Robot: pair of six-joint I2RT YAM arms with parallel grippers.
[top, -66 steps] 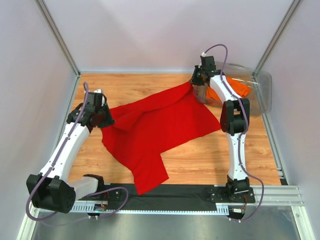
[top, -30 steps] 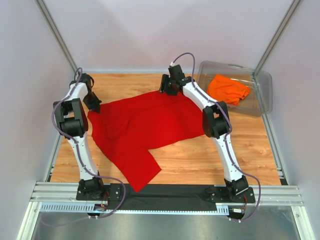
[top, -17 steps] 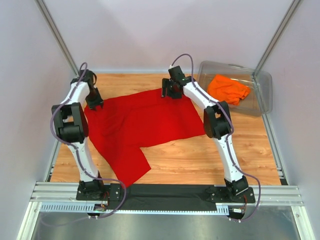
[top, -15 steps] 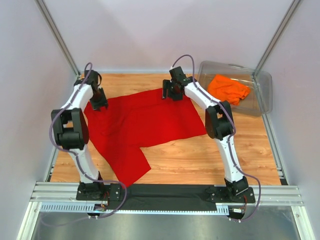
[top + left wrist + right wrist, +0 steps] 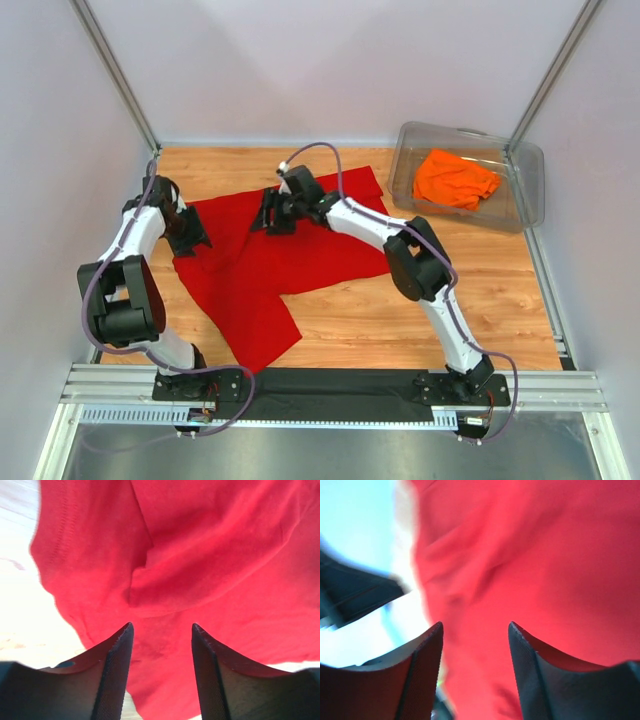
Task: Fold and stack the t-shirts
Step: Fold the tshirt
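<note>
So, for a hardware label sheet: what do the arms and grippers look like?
The left arm and right arm match: white tubular links, chunky black joint housings, a thin purple cable looping alongside. The left gripper and right gripper each have two black fingers with finely textured faces tapering to points. No markings show.

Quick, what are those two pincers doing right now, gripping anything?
Left pincer: open, empty, over the red t-shirt.
Right pincer: open, empty, over the red t-shirt.
</note>
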